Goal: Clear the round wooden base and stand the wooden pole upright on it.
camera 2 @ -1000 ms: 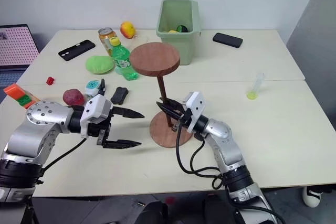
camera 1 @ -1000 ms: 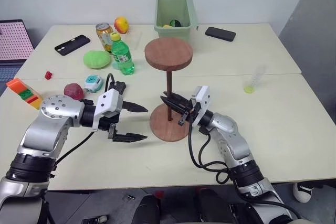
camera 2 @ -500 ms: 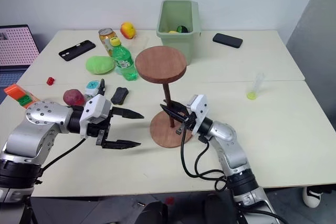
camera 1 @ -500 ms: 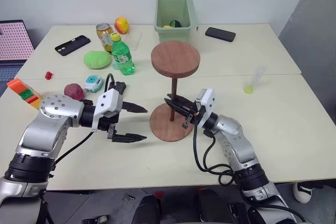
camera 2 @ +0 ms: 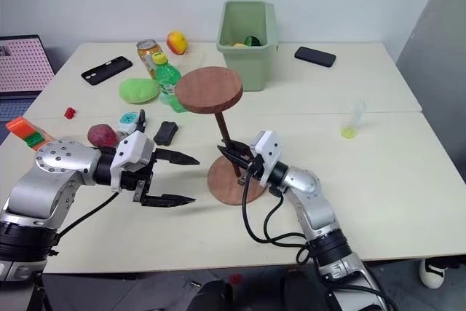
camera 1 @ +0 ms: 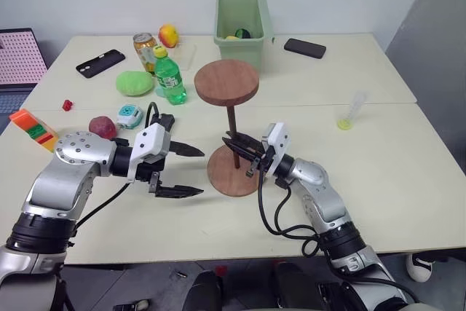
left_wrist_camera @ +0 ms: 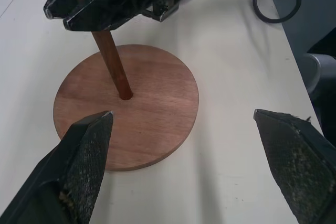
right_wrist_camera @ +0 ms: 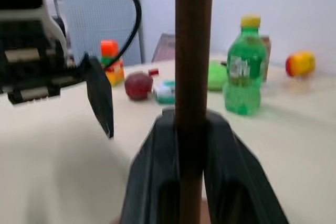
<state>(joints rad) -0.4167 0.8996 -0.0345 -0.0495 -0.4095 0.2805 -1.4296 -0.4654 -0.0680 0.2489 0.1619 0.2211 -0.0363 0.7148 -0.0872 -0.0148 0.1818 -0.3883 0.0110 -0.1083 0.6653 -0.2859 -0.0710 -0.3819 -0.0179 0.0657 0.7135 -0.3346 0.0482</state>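
The right gripper (camera 1: 240,148) reaches in level over the round wooden base (camera 1: 234,171), clamped on the one wooden pole (camera 1: 231,125), which stands in the base's centre hole, slightly tilted. Just beside the base, the left gripper (camera 1: 183,170) hovers, fingers spread and holding nothing. Two phones (camera 1: 100,62) lie beyond the base.

reddish-brown round wooden base (camera 1: 231,171), seemingly darker brown wooden pole (camera 1: 232,130).

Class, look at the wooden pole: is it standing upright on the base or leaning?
Leaning slightly. The wooden pole sits in the round wooden base's centre hole, disc end up, while the right gripper is shut on it.
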